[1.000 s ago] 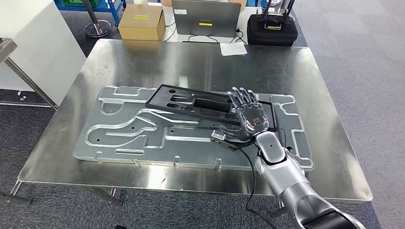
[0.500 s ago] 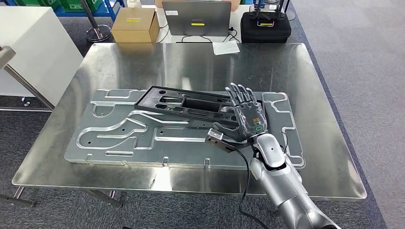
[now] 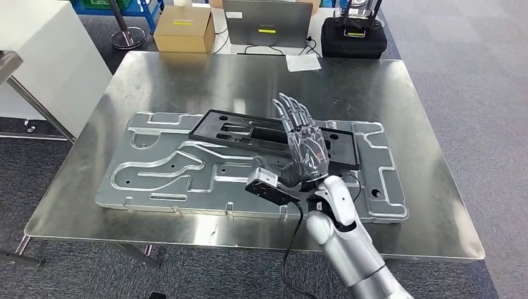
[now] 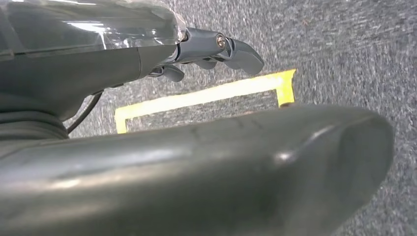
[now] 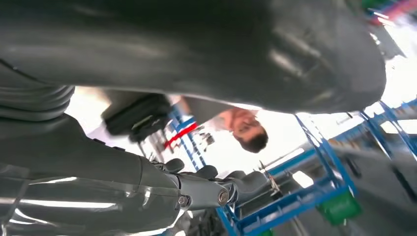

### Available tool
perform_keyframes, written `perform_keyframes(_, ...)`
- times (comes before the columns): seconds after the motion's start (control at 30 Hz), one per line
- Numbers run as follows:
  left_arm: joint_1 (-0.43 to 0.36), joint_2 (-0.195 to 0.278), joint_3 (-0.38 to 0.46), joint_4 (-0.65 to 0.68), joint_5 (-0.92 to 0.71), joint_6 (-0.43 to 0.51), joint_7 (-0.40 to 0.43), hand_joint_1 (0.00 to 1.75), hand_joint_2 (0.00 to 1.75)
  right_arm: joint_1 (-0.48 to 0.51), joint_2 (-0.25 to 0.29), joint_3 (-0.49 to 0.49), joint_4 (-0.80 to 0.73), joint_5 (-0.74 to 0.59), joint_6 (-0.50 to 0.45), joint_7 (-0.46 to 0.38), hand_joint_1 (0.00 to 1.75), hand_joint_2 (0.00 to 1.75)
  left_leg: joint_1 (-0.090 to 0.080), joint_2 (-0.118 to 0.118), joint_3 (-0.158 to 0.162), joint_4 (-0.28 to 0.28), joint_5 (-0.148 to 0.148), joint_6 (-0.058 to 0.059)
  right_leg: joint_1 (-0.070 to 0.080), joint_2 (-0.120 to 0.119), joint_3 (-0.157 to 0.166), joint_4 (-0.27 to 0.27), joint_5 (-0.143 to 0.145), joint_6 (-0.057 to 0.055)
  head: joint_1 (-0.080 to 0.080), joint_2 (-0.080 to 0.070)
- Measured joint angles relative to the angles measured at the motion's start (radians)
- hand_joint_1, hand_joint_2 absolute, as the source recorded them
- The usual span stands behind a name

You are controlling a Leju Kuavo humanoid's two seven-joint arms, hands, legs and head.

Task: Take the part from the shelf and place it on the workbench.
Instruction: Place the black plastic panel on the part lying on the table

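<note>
One black part lies flat on the big metal plate on the shiny workbench. It is long and thin like a frame, with holes cut through it. The right hand is up above its right end, fingers spread wide, holding nothing. The left hand hangs over grey floor, fingers bent; I cannot tell more.

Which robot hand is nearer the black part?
Right. The right robot hand is raised open just over the black part; the left robot hand hangs above the floor.
</note>
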Motion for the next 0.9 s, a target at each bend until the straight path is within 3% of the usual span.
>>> perform_keyframes(0.03,0.003,-0.001,0.004,0.0,0.014,0.001,-0.004,0.0,0.0,0.041,0.006,0.007,-0.053,-0.09,-0.017,-0.02,0.0,0.0,0.0,-0.002,-0.002,0.003,0.0,0.0,-0.001,0.0,0.007,-0.002,0.009,-0.001,0.0,0.0)
perform_keyframes(0.07,0.007,-0.002,0.009,0.0,0.027,0.001,-0.007,0.0,0.0,0.086,0.013,0.015,-0.11,-0.192,-0.032,-0.041,0.0,0.0,0.001,-0.004,-0.004,0.007,-0.001,-0.002,-0.001,0.0,0.032,-0.042,0.034,-0.002,0.0,0.0)
perform_keyframes(0.17,0.02,-0.005,0.03,0.0,0.059,0.003,-0.014,0.0,0.0,0.209,0.025,0.037,-0.259,-0.444,-0.044,-0.102,0.0,0.0,-0.002,-0.007,-0.012,0.022,-0.006,-0.011,0.0,0.0,0.116,-0.209,0.099,-0.011,0.0,0.0)
perform_keyframes(0.3,0.03,-0.006,0.071,0.0,0.119,0.019,-0.007,0.0,0.0,0.439,0.015,0.025,-0.444,-0.745,0.039,-0.277,0.0,0.0,-0.003,-0.009,-0.018,0.026,-0.002,-0.03,0.004,-0.004,0.121,-0.236,0.114,-0.033,-0.001,0.0)
perform_keyframes(0.33,0.034,-0.007,0.086,0.0,0.137,0.025,-0.004,0.0,0.0,0.509,0.012,0.005,-0.483,-0.818,0.068,-0.33,0.0,0.0,-0.002,-0.008,-0.022,0.036,-0.017,-0.035,0.003,-0.007,0.118,-0.239,0.12,-0.04,-0.001,0.0)
perform_keyframes(0.4,0.041,-0.01,0.113,0.0,0.165,0.035,0.0,0.0,0.0,0.635,0.022,-0.071,-0.527,-0.926,0.164,-0.401,0.0,0.0,0.002,-0.005,-0.043,0.109,-0.09,-0.044,0.0,-0.012,0.105,-0.243,0.133,-0.054,-0.004,0.0)
perform_keyframes(0.47,0.043,-0.013,0.136,0.0,0.182,0.042,0.004,0.0,0.0,0.731,0.06,-0.196,-0.543,-0.988,0.348,-0.431,0.0,0.0,0.005,-0.003,-0.075,0.231,-0.179,-0.051,0.002,-0.013,0.084,-0.242,0.149,-0.058,-0.006,0.0)
perform_keyframes(0.5,0.044,-0.014,0.146,0.0,0.189,0.045,0.007,0.0,0.0,0.767,0.085,-0.27,-0.543,-1.011,0.452,-0.436,0.0,0.0,0.006,-0.003,-0.078,0.274,-0.204,-0.052,0.003,-0.013,0.072,-0.241,0.158,-0.057,-0.006,0.0)
perform_keyframes(0.53,0.044,-0.016,0.156,0.0,0.196,0.049,0.01,0.0,0.0,0.794,0.111,-0.35,-0.538,-1.042,0.559,-0.439,0.0,0.0,0.006,-0.003,-0.062,0.281,-0.211,-0.051,0.004,-0.013,0.06,-0.24,0.167,-0.056,-0.006,0.0)
perform_keyframes(0.57,0.044,-0.018,0.165,0.0,0.202,0.053,0.014,0.0,0.0,0.813,0.132,-0.429,-0.527,-1.078,0.659,-0.443,0.0,0.0,0.006,-0.003,-0.025,0.248,-0.201,-0.049,0.005,-0.013,0.048,-0.24,0.177,-0.053,-0.006,0.0)
perform_keyframes(0.63,0.041,-0.02,0.181,0.0,0.214,0.062,0.019,0.0,0.0,0.83,0.16,-0.583,-0.481,-1.137,0.826,-0.458,0.0,0.0,0.003,-0.003,0.086,0.096,-0.164,-0.038,0.006,-0.013,0.032,-0.239,0.196,-0.047,-0.006,0.0)
perform_keyframes(0.7,0.037,-0.023,0.194,0.0,0.224,0.067,0.018,0.0,0.0,0.827,0.181,-0.724,-0.41,-1.14,0.911,-0.474,0.0,0.0,-0.004,-0.004,0.15,-0.01,-0.14,-0.025,0.005,-0.013,0.025,-0.243,0.216,-0.034,-0.006,0.0)
perform_keyframes(0.8,0.035,-0.028,0.21,0.0,0.232,0.072,0.015,0.0,0.0,0.811,0.204,-0.883,-0.297,-1.079,0.917,-0.495,0.0,0.0,-0.011,-0.003,0.14,-0.026,-0.11,-0.006,0.0,-0.013,0.024,-0.26,0.249,-0.012,-0.008,0.0)
perform_keyframes(0.83,0.035,-0.03,0.215,0.0,0.233,0.073,0.014,0.0,0.0,0.808,0.209,-0.922,-0.269,-1.065,0.915,-0.5,0.0,0.0,-0.01,-0.001,0.132,-0.03,-0.094,0.001,-0.002,-0.011,0.02,-0.259,0.244,-0.007,-0.008,0.0)
perform_keyframes(0.87,0.035,-0.031,0.218,0.0,0.233,0.073,0.014,0.0,0.0,0.806,0.213,-0.955,-0.245,-1.057,0.91,-0.502,0.0,0.0,-0.008,0.002,0.12,-0.035,-0.077,0.008,-0.002,-0.009,0.013,-0.243,0.215,-0.002,-0.007,0.0)
perform_keyframes(0.9,0.035,-0.033,0.221,0.0,0.233,0.073,0.014,0.0,0.0,0.804,0.217,-0.983,-0.225,-1.05,0.896,-0.5,0.0,0.0,-0.006,0.004,0.106,-0.039,-0.06,0.013,-0.003,-0.007,0.003,-0.206,0.164,0.001,-0.006,0.0)
